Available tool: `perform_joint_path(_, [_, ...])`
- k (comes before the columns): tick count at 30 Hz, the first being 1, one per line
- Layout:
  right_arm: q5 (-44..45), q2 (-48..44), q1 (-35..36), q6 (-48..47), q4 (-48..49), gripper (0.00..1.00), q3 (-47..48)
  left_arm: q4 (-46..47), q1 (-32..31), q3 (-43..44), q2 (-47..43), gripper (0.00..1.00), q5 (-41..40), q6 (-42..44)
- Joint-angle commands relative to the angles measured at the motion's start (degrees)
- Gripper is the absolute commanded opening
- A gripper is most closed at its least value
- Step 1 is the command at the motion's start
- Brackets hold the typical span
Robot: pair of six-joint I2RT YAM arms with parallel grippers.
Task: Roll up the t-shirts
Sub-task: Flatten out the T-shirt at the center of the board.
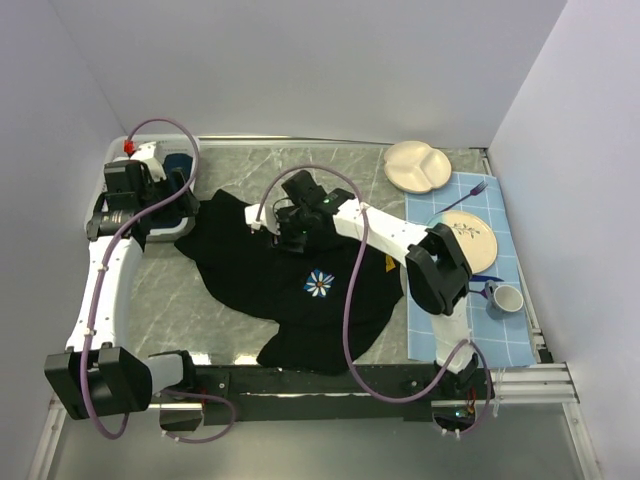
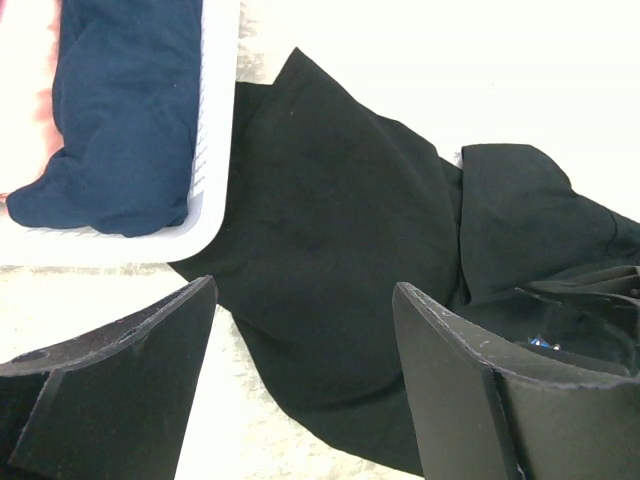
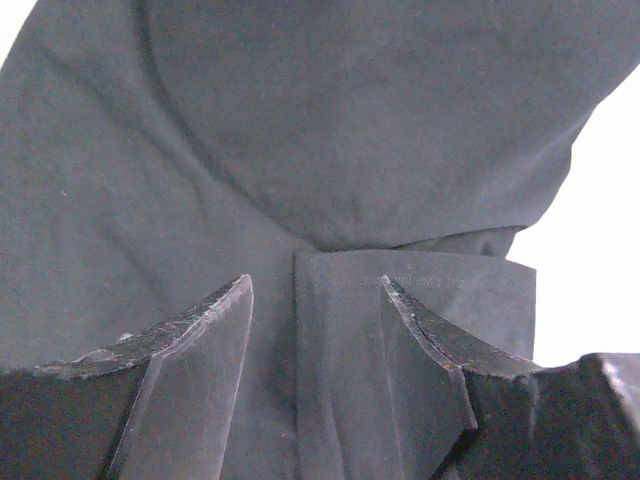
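T-shirts are to be rolled, and none is seen rolled yet. The black t-shirt (image 1: 270,270) is spread, rumpled and partly folded over itself, across the middle of the grey table (image 1: 170,290), its flower print (image 1: 319,283) facing up. It is judged to be at the flattening or first-fold stage, so the whole roll is left to do. A navy t-shirt (image 2: 120,100) lies bunched in the white basket (image 2: 215,150) at the table's far left, just beside the black shirt's edge, with a strip of pink cloth at its side; these too are left.

The right arm is stretched from its base across the shirt toward the far side, and the right gripper (image 3: 315,282) is pointed down at the cloth. Its jaws are parted, with a folded, hemmed flap lying between them, not pinched. The left arm is reached up along the table's left edge and the left gripper (image 2: 300,290) is held over the shirt's edge by the basket, its jaws wide apart with nothing grasped.
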Motion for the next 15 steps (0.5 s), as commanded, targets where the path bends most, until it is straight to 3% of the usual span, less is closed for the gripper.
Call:
perform_joint_path(1, [0.74,2.51,0.47,-3.25,-0.02,0.60,-0.07,0.34,0.55,1.18,-0.66,0.77,0.53,-0.14])
perform_joint_path(11, [4.25,7.43,0.91,-3.86,0.33,0.55,2.39,0.34,1.17,0.83,-0.22,0.77,0.35,0.04])
perform_joint_path(15, [5.39,8.66,0.99,-3.95,0.42,0.48,3.44,0.34,1.26,0.74,-0.04,0.77,0.35,-0.05])
